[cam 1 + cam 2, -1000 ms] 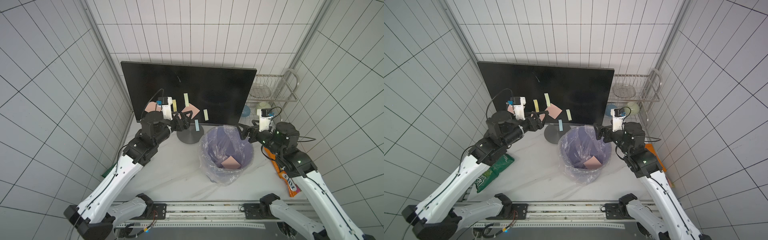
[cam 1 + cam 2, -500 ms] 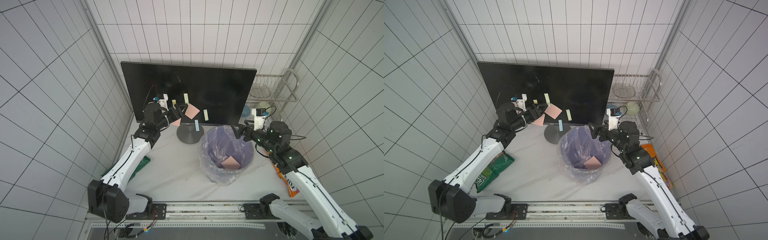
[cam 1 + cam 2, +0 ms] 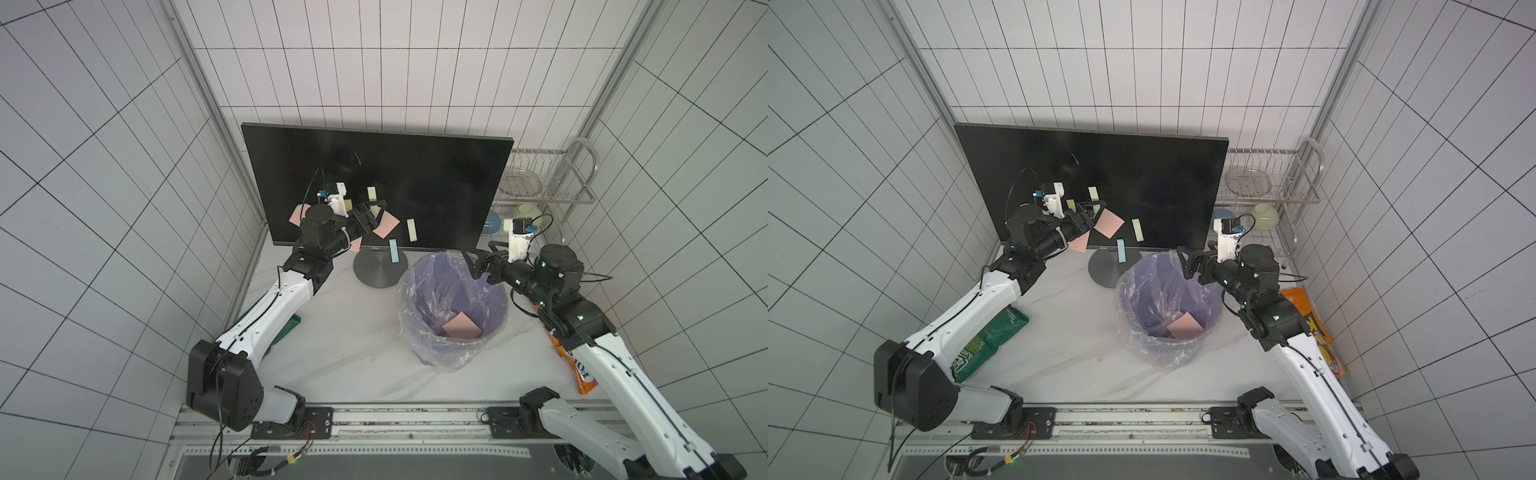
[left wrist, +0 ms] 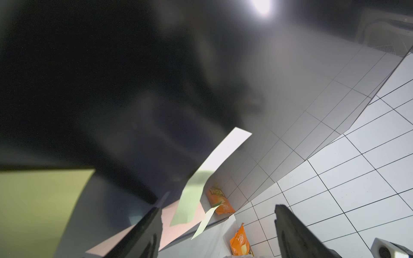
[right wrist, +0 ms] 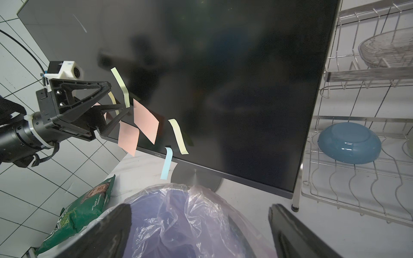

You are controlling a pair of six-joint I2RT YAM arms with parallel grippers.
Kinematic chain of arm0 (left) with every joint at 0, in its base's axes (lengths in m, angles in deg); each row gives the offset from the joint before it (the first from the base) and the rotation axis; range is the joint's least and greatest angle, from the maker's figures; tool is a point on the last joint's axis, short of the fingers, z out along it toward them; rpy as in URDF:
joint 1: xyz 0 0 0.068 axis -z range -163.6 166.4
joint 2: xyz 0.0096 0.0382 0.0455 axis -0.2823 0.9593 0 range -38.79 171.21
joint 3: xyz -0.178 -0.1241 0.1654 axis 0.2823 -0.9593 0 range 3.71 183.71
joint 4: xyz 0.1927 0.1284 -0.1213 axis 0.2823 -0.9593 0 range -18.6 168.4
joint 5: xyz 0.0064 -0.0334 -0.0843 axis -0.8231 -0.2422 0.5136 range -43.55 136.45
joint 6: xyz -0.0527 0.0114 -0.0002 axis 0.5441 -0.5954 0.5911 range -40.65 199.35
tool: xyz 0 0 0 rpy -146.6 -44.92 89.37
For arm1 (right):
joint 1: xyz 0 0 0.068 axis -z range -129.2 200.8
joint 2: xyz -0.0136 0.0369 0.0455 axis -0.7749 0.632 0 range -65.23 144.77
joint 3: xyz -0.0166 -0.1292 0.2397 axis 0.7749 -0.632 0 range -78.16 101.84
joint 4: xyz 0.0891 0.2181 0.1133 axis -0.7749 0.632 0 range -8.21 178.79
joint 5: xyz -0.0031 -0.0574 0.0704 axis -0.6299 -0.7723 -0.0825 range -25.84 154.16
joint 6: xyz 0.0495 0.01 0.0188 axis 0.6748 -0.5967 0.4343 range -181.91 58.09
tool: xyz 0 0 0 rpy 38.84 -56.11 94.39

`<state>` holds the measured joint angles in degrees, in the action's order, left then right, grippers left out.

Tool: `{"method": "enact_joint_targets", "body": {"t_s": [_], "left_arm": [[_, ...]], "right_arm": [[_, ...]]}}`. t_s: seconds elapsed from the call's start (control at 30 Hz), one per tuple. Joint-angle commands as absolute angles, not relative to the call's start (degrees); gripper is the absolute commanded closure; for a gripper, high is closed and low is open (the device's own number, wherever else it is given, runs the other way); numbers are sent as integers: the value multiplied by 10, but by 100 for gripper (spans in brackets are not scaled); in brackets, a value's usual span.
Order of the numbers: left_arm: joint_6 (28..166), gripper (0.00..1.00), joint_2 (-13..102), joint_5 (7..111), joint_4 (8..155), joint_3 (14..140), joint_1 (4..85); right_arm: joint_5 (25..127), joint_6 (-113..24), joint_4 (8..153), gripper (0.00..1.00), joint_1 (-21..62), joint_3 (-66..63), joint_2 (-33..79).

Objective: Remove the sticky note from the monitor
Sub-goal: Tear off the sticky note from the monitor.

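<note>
One pink note (image 3: pixel 461 326) is already lying in the bin (image 3: pixel 419 291), but several are still clinging to the monitor (image 3: pixel 436 187) around seven o'clock. The left gripper (image 3: pixel 379 215) is holding its jaws wide and empty at a yellow sticky note (image 3: pixel 371 193) there. The right gripper (image 3: pixel 478 264) is hanging over the bin, jaws released.

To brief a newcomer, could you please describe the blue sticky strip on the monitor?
Start at the large black flat-screen monitor against the back tiled wall. Along its bottom edge, just beside the small AOC logo, a narrow light-blue paper strip hangs down past the bezel. It is the only blue note; its neighbours are pale yellow strips and pink squares.
</note>
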<state>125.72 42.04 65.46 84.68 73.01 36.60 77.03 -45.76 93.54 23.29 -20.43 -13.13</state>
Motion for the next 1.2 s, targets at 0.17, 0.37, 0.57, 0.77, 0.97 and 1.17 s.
{"method": "enact_joint_targets", "body": {"t_s": [0.17,0.37,0.57,0.77,0.97,1.17], "left_arm": [[1264,21,444,646,893,732,373],[1271,23,448,649,901,730,375],[1264,28,416,626,897,714,383],[1252,40,397,596,864,716,383],[1256,60,396,592,869,710,381],[1260,66,409,606,866,722,381]], "right_arm": [[777,-463,924,1,227,-210,-142],[780,-461,924,1,227,-210,-142],[781,-463,923,1,227,-209,-141],[786,-457,916,1,227,-212,-137],[790,-454,913,1,226,-211,-135],[787,-456,915,1,227,-211,-138]]}}
